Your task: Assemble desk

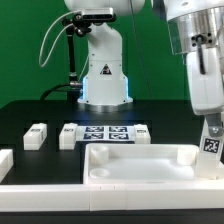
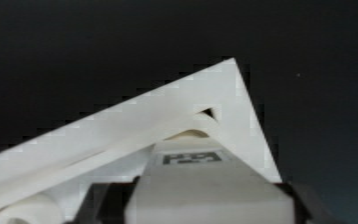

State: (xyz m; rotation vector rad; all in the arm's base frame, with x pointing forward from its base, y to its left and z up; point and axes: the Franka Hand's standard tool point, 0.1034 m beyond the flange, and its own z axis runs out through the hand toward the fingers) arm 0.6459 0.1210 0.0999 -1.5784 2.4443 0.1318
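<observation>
Black counter [image 1: 30,112], green backdrop, white robot arm base [image 1: 105,75] at the rear. Large white plastic desk slab [image 1: 140,165] with recessed middle and raised rim lay flat near the front edge, recess up, just behind a long low white border rail [image 1: 60,190].

The hand [image 1: 208,122] hung over the slab's corner on the exterior view's right. Its jaws stood partly closed, clamped on a white square tagged leg post [image 1: 211,142] held roughly upright. The post's lower end was at or just above that corner; contact could not be told. In the wrist view the held leg post [image 2: 194,155] sat between the dark fingers [image 2: 105,205], close to a small dark gap between the slab's rounded corner and the border rail's pointed corner [image 2: 220,85].

Progress, as a judgement: early. No post looked mounted on the slab. One loose white square post [image 1: 35,135] lay well off toward the exterior view's left, and another white piece [image 1: 4,160] was cut off by the frame edge. Two small white blocks flanked the flat white marker board [image 1: 105,135], likely posts, too small to be sure.

Left to do: seat and turn this post into the corner, then fetch and fit the other posts.
</observation>
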